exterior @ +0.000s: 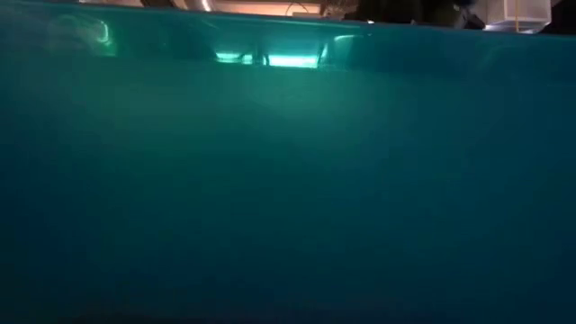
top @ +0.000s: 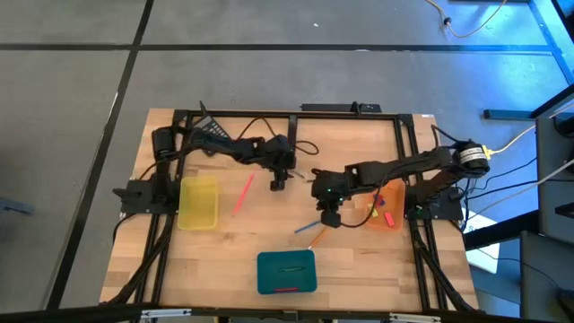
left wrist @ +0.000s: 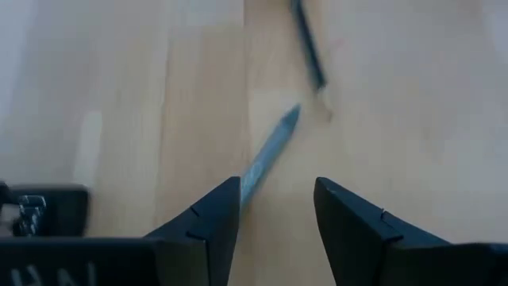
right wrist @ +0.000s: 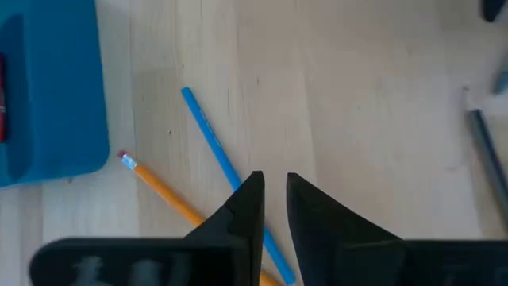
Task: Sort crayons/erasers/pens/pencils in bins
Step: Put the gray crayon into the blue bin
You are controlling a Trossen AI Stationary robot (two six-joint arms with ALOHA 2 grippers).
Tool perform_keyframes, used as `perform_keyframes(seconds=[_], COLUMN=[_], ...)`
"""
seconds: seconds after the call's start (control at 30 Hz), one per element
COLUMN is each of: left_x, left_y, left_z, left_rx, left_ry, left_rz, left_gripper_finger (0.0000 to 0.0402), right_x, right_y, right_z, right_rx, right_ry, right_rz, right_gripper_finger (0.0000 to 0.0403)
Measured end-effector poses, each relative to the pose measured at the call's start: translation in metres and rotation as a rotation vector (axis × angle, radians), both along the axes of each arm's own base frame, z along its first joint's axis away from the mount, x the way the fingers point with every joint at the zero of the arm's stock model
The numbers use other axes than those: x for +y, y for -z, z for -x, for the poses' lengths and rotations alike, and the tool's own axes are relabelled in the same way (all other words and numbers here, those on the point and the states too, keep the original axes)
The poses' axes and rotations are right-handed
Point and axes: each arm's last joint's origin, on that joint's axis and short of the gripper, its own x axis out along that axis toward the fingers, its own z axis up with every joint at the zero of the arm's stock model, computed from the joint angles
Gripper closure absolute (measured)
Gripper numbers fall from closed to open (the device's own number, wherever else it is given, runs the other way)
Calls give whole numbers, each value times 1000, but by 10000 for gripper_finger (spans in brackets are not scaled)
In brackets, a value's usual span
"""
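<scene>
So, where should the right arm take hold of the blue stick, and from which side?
Grip the blue stick at mid-length, coming straight down from above, with the right gripper turned so its fingers close across the thin shaft. It lies flat on the table, and the free upper half is safer: lower down, the orange pencil lies close beside it.

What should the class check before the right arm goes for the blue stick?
1. Right gripper open: ok, narrowly.
2. Blue stick centred in its gap: not ok, it passes to one side.
3. Orange pencil clear of the blue stick: cannot tell, the gripper hides where they meet.
4. Teal bin has room: ok.
5. Left gripper apart from the right: ok.
</scene>
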Motion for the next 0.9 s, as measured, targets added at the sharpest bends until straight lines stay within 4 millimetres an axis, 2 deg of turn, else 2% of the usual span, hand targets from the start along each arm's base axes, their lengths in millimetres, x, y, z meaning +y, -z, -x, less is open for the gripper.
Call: perform_keyframes(seconds=[0.23, 0.43, 0.73, 0.9], left_x=[22, 24, 19, 23], left_y=[14, 20, 22, 22], left_z=[0, 6, 9, 10], left_rx=[31, 92, 172, 168], left_ry=[-13, -30, -86, -118], left_rz=[31, 84, 32, 75], left_gripper_finger=[246, 255, 335, 376], right_x=[-3, -5, -12, -12], right_y=[18, 19, 19, 19], right_z=[7, 7, 6, 6], right_rx=[-30, -43, -45, -44], right_ry=[3, 3, 15, 20], right_rz=[-15, -6, 4, 5], right_gripper_finger=[343, 343, 343, 343])
